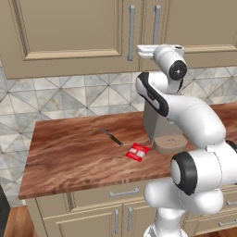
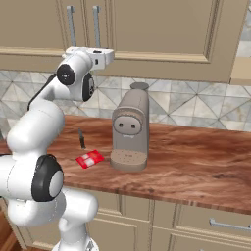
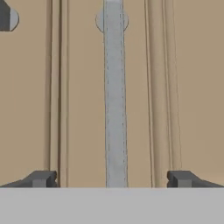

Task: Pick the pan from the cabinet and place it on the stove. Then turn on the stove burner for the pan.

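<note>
The claw, fingers spread wide, faces a silver handle on the closed cabinet, the bar centred between them. The pan is unseen, presumably inside. Opening the door comes first: close on the bar, then pull.

Cabinet doors shut; silver handle centred between wide-spread hand fingertips.

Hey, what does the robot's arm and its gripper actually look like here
The arm is glossy white, built of rounded, bulbous segments with black bands and round black caps at the joints. A dark cable and small light markings are visible. The gripper has two small, blocky dark grey fingers.
</note>
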